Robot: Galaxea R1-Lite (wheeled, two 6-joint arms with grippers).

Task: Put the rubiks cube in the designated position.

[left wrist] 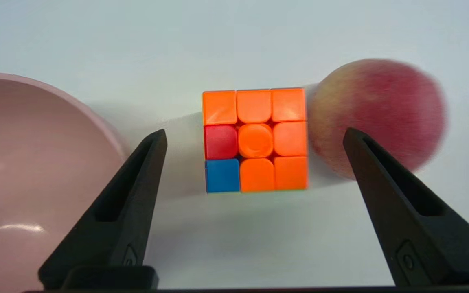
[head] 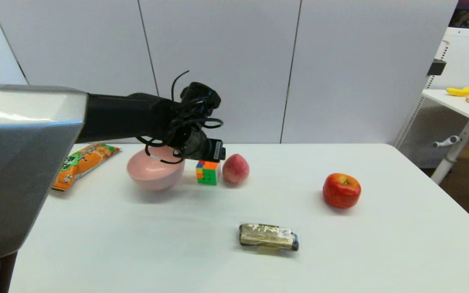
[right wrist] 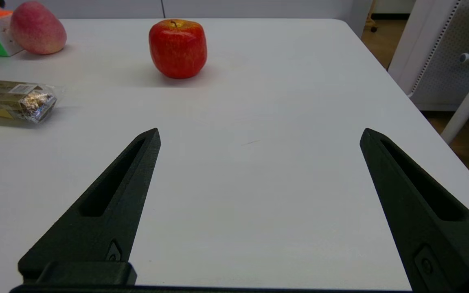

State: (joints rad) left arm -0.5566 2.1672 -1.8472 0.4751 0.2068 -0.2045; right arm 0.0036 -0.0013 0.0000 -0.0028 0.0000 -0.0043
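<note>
Rubiks cube (left wrist: pixel 255 140) sits straight below the left gripper (left wrist: pixel 255 136), centred between its wide-spread fingers, peach (left wrist: pixel 377 116) touching one side; right gripper (right wrist: pixel 259 136) idles wide, well apart.

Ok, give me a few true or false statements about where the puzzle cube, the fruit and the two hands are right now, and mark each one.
1. The scrambled multicoloured puzzle cube sits on the white table between the pink bowl and the pink-red peach. True.
2. The left hand is shut on the cube. False: its fingers are spread open above it, touching nothing.
3. The cube lies inside the bowl. False: it stands on the tabletop beside it.
4. The red apple stands apart, to the right of the peach. True.
5. The right hand holds the foil-wrapped snack bar. False: it is open and holds nothing.
</note>
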